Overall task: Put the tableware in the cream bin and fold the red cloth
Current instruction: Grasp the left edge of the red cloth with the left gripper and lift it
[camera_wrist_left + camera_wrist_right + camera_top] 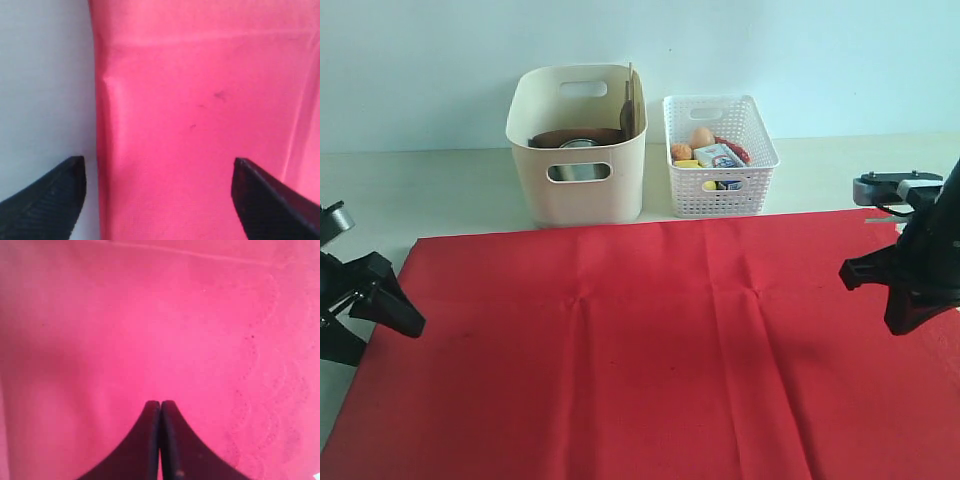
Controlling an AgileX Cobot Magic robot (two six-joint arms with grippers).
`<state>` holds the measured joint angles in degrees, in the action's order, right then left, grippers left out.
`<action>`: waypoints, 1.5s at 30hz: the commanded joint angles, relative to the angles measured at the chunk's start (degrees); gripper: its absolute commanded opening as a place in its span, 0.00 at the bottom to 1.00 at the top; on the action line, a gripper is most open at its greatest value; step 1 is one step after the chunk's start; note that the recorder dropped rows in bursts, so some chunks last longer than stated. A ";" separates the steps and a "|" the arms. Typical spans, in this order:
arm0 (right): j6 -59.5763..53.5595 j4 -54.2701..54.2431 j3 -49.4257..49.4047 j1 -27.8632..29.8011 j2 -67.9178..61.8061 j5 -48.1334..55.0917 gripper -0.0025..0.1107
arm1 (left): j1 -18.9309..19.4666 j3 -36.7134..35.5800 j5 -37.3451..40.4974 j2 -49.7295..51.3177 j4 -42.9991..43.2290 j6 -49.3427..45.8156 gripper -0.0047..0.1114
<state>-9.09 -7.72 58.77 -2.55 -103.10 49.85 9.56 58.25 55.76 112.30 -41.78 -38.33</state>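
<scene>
Red cloth (650, 340) spread flat, creased, cream bin (577, 203) behind it, brown plate (575, 137) and steel cup (579, 144) inside

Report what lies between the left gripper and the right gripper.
Only the large bright red cloth, flat, creased and bare, spans from left gripper to right gripper; the exterior view shows this.

We list: red cloth (650, 340), woven fabric, matt, creased, with a stitched scalloped border; cream bin (578, 195), smooth plastic with a faint sheen; steel cup (578, 144), dull-gleaming metal; white basket (720, 185), lattice plastic; counter (430, 190), pale, smooth, matt; left gripper (158, 160), jaws black, matt, finely ribbed.
</scene>
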 commanded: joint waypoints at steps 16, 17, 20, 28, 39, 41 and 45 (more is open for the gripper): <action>0.17 0.55 0.34 0.35 -1.27 0.35 0.02 | -1.60 1.03 11.99 6.27 -0.49 -1.53 0.70; 0.17 0.25 0.34 0.35 -1.27 0.35 0.02 | -1.87 1.03 14.09 6.40 -1.09 -3.17 0.70; 0.17 -0.15 0.34 0.35 -1.27 0.35 0.02 | -2.23 1.03 14.20 6.40 -2.98 -5.48 0.68; 0.17 -0.54 0.34 0.35 -1.27 0.35 0.02 | -2.23 1.03 14.20 6.40 -7.95 -9.44 0.16; -1.58 -3.38 0.34 0.35 -1.27 0.63 0.02 | -2.12 1.39 14.20 4.01 -9.55 -12.54 0.04; -3.04 -5.38 0.34 0.35 -1.27 0.89 0.02 | -2.02 1.39 14.20 2.86 -8.71 -12.54 0.04; -6.01 -8.22 0.34 0.35 -1.27 1.41 0.02 | -1.13 0.52 14.20 0.07 -5.18 -8.66 0.04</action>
<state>-12.73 -14.02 58.77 -2.46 -104.30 50.85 7.77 59.36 69.73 114.53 -48.90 -49.38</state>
